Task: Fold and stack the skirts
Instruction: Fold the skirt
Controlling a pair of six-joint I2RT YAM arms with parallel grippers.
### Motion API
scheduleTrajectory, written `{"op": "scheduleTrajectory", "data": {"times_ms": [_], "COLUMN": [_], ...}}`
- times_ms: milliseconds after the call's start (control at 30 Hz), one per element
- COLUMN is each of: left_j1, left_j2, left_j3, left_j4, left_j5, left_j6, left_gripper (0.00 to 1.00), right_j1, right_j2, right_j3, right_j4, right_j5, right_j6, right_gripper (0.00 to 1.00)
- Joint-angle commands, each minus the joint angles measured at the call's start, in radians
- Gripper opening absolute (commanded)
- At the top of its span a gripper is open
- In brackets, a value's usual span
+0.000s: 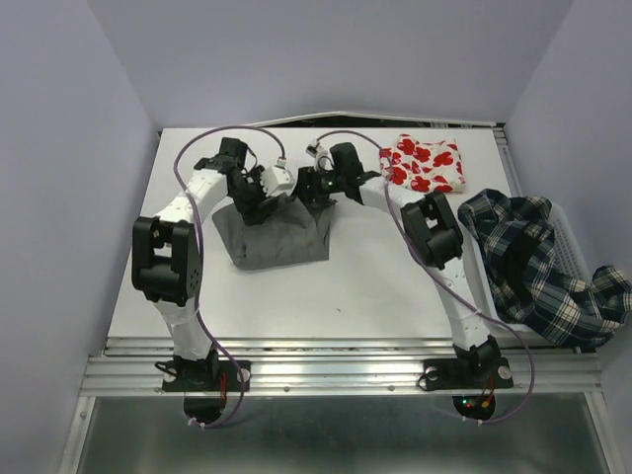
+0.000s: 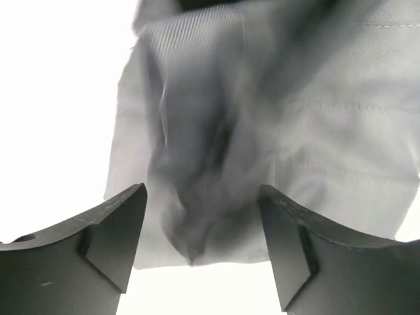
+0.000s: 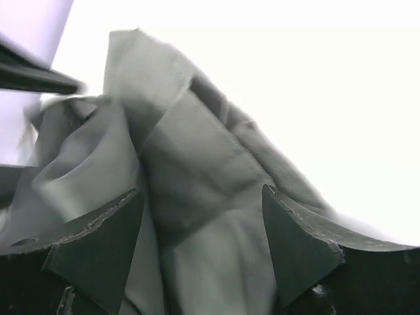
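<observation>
The grey skirt (image 1: pixel 281 239) lies crumpled and partly folded in the middle of the table. Both grippers hover at its far edge. My left gripper (image 1: pixel 255 204) is open, and in the left wrist view its jaws (image 2: pixel 202 190) stand wide apart above a bunched grey fold (image 2: pixel 197 170). My right gripper (image 1: pixel 314 193) is open too, with loose grey cloth (image 3: pixel 197 151) lying between and below its spread fingers (image 3: pixel 295 243). The red-print skirt (image 1: pixel 425 164) sits folded at the back right. The plaid skirt (image 1: pixel 523 262) hangs in a heap at the right edge.
A white mesh basket (image 1: pixel 567 249) stands at the table's right edge, mostly covered by the plaid skirt. The two arms' cables arch over the back of the table. Walls close in on the left, back and right.
</observation>
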Motion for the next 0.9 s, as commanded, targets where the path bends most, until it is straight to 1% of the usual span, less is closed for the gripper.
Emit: {"op": "scheduleTrajectory", "data": {"times_ms": [0,33,67,100,133,167,333,367,467,567,700,733,767,833,867], "left_j1": [0.043,0.052,0.061,0.069,0.084,0.09,0.113,0.115,0.12,0.12,0.12,0.12,0.118,0.113,0.113], "left_j2": [-0.085,-0.083,-0.082,-0.082,-0.083,-0.088,-0.077,-0.07,-0.047,-0.059,-0.057,-0.053,-0.042,-0.021,0.014], "left_j3": [0.169,0.219,0.239,0.255,0.269,0.284,0.28,0.273,0.226,0.117,0.027,0.016,0.007,0.01,0.019], "left_j4": [-0.059,-0.091,-0.106,-0.117,-0.126,-0.137,-0.153,-0.154,-0.145,-0.038,0.151,0.151,0.191,0.22,0.244], "left_j5": [0.079,0.094,0.108,0.126,0.137,0.159,0.237,0.249,0.309,0.329,0.254,0.248,0.243,0.229,0.222], "left_j6": [-0.096,-0.106,-0.115,-0.127,-0.149,-0.161,-0.254,-0.27,-0.313,-0.402,-0.523,-0.537,-0.548,-0.577,-0.589], "left_gripper": [0.82,0.82,0.87,0.87,0.9,0.99,0.98,0.97,0.8,0.77,0.76,0.75,0.74,0.67,0.62], "right_j1": [-0.1,-0.119,-0.129,-0.129,-0.143,-0.153,-0.153,-0.153,-0.153,-0.144,-0.106,-0.097,-0.086,-0.071,-0.062], "right_j2": [-0.117,-0.133,-0.145,-0.16,-0.191,-0.205,-0.277,-0.286,-0.312,-0.3,-0.268,-0.26,-0.253,-0.225,-0.214], "right_j3": [0.056,0.056,0.054,0.053,0.047,0.033,-0.006,-0.013,-0.049,-0.038,-0.027,-0.029,-0.032,-0.038,-0.033], "right_j4": [-0.061,-0.064,-0.066,-0.069,-0.071,-0.071,-0.106,-0.109,-0.117,-0.185,-0.27,-0.282,-0.299,-0.301,-0.298], "right_j5": [0.124,0.124,0.118,0.112,0.104,0.098,0.035,0.018,-0.054,-0.083,-0.074,-0.066,-0.056,-0.046,-0.037], "right_j6": [-0.06,-0.073,-0.082,-0.09,-0.097,-0.116,-0.165,-0.165,-0.159,-0.176,-0.232,-0.244,-0.261,-0.265,-0.269], "right_gripper": [0.78,0.79,0.79,0.79,0.8,0.8,0.8,0.79,0.78,0.78,0.78,0.78,0.78,0.76,0.75]}}
